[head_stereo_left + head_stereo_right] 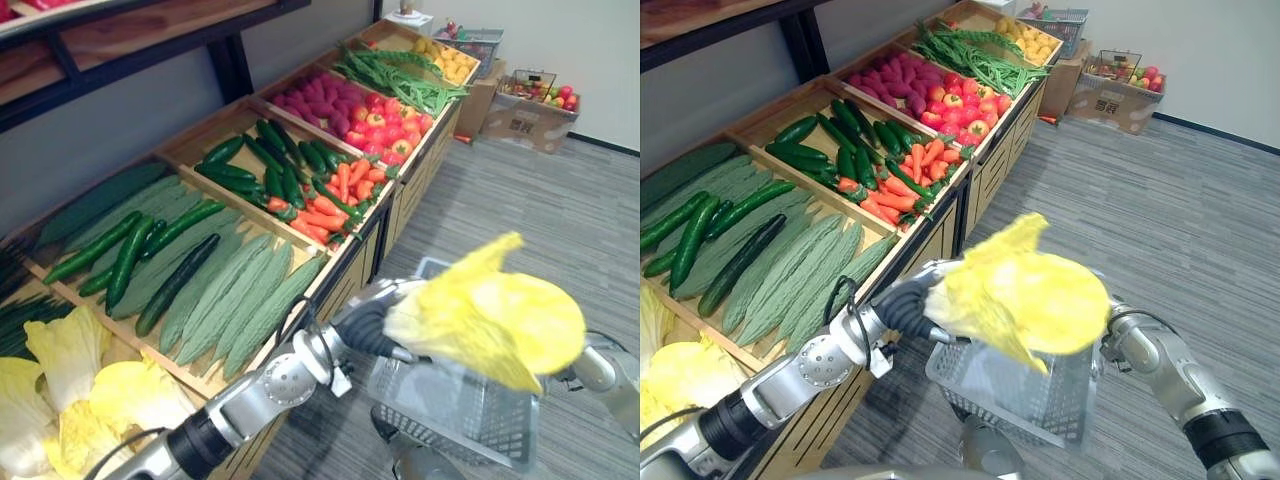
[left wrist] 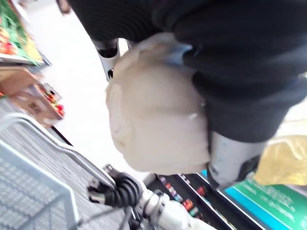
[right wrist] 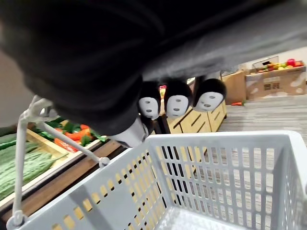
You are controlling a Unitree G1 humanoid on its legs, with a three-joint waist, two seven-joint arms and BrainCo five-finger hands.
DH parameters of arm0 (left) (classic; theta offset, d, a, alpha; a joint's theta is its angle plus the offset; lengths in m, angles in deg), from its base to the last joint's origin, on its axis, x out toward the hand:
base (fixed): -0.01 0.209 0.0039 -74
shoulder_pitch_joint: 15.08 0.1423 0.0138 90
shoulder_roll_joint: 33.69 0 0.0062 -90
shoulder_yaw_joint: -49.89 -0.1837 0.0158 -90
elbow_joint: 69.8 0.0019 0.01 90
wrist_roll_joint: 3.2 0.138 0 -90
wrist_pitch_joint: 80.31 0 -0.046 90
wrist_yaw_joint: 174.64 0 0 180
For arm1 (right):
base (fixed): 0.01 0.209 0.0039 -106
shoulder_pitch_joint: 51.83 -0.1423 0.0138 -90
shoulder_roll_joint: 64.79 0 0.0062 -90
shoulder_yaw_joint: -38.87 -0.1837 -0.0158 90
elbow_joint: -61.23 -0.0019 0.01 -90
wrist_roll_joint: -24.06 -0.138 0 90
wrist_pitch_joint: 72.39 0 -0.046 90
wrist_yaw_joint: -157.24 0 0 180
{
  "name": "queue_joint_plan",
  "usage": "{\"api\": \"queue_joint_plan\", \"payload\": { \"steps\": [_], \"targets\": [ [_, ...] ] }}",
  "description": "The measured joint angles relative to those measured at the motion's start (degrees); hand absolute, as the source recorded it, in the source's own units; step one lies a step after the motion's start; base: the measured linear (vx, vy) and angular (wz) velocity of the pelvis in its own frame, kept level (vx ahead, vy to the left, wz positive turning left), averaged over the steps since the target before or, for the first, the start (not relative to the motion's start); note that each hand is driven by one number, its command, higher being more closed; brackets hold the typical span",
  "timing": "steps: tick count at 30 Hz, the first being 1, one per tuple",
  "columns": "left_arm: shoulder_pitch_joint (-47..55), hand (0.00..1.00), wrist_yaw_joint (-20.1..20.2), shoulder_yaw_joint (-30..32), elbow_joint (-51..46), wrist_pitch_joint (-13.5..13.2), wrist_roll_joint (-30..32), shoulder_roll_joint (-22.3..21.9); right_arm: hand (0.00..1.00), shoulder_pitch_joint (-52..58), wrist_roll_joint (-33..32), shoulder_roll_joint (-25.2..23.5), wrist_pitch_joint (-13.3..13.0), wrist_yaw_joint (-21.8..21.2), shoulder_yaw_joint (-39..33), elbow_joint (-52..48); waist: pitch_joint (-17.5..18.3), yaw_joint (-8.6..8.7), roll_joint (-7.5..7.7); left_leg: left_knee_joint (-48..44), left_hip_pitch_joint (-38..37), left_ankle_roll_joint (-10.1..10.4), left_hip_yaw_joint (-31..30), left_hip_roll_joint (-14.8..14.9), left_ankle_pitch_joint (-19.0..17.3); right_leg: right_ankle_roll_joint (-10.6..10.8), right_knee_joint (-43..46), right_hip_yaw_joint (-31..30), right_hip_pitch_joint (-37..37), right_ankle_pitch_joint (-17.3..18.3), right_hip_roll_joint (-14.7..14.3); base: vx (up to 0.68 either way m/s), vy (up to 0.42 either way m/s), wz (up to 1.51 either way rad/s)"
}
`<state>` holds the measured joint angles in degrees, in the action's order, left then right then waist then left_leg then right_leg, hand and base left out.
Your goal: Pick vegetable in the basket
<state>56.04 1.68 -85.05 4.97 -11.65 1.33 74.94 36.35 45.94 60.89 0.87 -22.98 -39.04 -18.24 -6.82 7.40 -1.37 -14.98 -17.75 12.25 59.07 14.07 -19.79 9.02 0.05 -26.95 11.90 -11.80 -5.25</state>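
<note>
My left hand (image 1: 368, 325) reaches out over the aisle, shut on a yellow-leaved cabbage (image 1: 490, 315). It holds the cabbage just above the grey plastic basket (image 1: 455, 410). In the left wrist view the cabbage's pale base (image 2: 153, 110) sits against the palm under the dark cover (image 2: 240, 57). My right hand (image 3: 177, 98) is curled round the basket's wire handle (image 3: 19, 158) and holds the basket (image 3: 216, 163) below it. The basket's inside looks bare where it shows. In the eye views the cabbage (image 1: 1025, 295) hides the right hand.
A long wooden display runs along the left: more cabbages (image 1: 90, 400), bitter gourds (image 1: 235, 295), cucumbers (image 1: 250, 165), carrots (image 1: 325, 205), sweet potatoes (image 1: 325, 100), green beans (image 1: 395, 75). A cardboard box of fruit (image 1: 530, 110) and another basket (image 1: 470, 45) stand by the far wall. Grey floor lies to the right.
</note>
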Motion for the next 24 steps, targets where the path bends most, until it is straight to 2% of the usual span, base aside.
{"api": "queue_joint_plan", "payload": {
  "steps": [2, 3, 6, 11, 15, 19, 24],
  "targets": [
    [-2.0, 1.0, 2.1, -4.4, -0.1, -1.1, -2.3, 1.1, 1.0, -0.5, 0.0, 1.7, -0.4, 0.0, 1.7, -1.4, 0.4, -0.07, -0.59, -1.3, -0.1, 0.5, 0.4, 1.0, -0.3, 0.0, 0.2, -0.1, 0.0, 0.0, -0.6, 0.0, -0.04, -0.07],
    [-2.0, 1.0, 2.2, -4.7, -0.2, -1.1, -2.3, 1.2, 1.0, -0.6, 0.0, 1.9, -0.5, 0.0, 1.9, -1.4, 0.5, -0.06, -0.61, -1.3, -0.1, 0.5, 0.4, 1.0, -0.4, 0.0, 0.2, -0.1, 0.0, 0.0, -0.6, 0.0, -0.045, -0.11],
    [-4.4, 1.0, 5.0, -10.7, -0.2, -1.2, -3.7, 2.9, 1.0, -0.7, 0.0, 3.7, -1.0, 0.0, 2.9, -1.7, 0.8, 0.1, -0.91, -2.4, -0.4, 1.0, 1.5, 1.9, -0.6, -0.2, 0.3, -0.2, 0.0, -0.2, -1.1, 0.01, -0.032, -0.09],
    [-6.3, 1.0, 9.2, -15.8, 3.5, -1.5, -4.4, 4.4, 1.0, -0.8, -0.2, 6.0, -1.0, -0.7, 5.3, -2.3, 2.3, 0.43, -1.32, -3.1, -0.4, 1.2, 2.1, 2.6, -0.7, -0.3, 0.3, -0.4, 0.1, -0.2, -1.7, 0.02, -0.019, -0.05],
    [-6.3, 1.0, 10.7, -16.8, 10.6, -1.5, -3.7, 4.3, 1.0, -1.3, -1.7, 7.0, -1.1, -2.3, 6.6, -5.8, 2.5, 0.62, -1.22, -3.3, -0.3, 1.2, 3.0, 2.6, -0.7, -0.3, 0.9, -1.1, 0.9, -0.2, -2.2, 0.02, -0.007, -0.1],
    [-6.3, 1.0, 11.1, -17.0, 18.3, -1.1, 0.9, 3.5, 1.0, -2.6, -5.2, 7.0, -1.2, -3.1, 7.6, -9.3, 2.6, 1.58, -1.2, -3.3, -0.3, 1.2, 3.1, 2.6, -0.8, -0.3, 1.0, -1.2, 1.0, -0.2, -2.3, 0.0, -0.001, -0.01],
    [-6.3, 1.0, 10.9, -14.1, 28.5, -0.1, 7.7, -2.7, 1.0, -3.6, -7.9, 6.9, -1.9, -4.2, 8.7, -13.3, 2.8, 1.85, -0.96, -3.3, -0.3, 1.3, 3.4, 2.7, -0.8, -0.3, 1.1, -1.5, 1.2, -0.2, -2.5, 0.01, 0.004, -0.01]
  ]
}}
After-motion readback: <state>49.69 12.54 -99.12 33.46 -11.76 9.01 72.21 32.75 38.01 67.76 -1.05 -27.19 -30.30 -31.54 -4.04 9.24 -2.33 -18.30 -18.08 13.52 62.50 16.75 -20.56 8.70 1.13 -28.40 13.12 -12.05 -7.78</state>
